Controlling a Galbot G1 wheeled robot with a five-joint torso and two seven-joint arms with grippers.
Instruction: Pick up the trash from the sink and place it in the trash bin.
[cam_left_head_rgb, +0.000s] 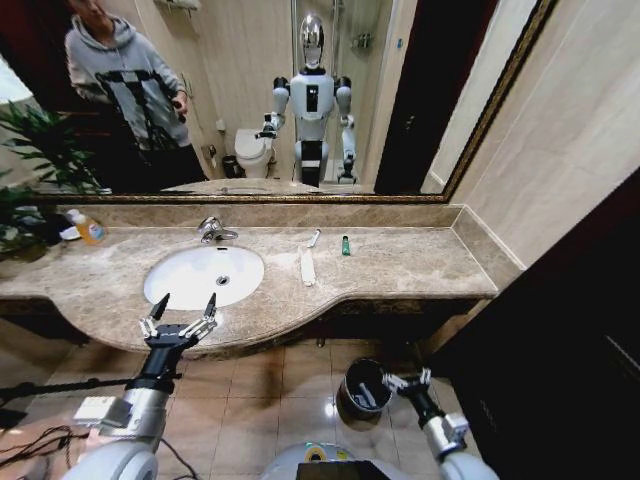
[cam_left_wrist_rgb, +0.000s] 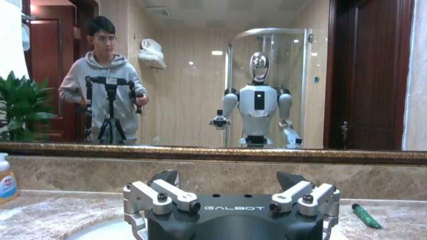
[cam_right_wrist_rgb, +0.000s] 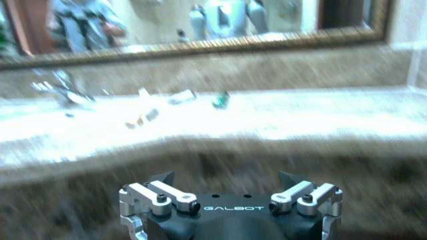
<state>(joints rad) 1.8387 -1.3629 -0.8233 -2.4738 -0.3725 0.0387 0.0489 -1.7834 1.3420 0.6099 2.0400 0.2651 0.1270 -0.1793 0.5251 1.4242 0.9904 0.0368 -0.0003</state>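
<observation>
At about counter height, the right gripper moves, open, higher than the trash bin, which seems to hold something pale. At the counter's front edge the left gripper hovers open before the sink. To the basin's right lie the flat white packet, slim stick and green bottle.

The worktop is showing beige-brown marble veining around a white sink with a chrome faucet. A dark-green bottle and a white packet are lying on it. The trash bin is gleaming black under a metallic rim.
</observation>
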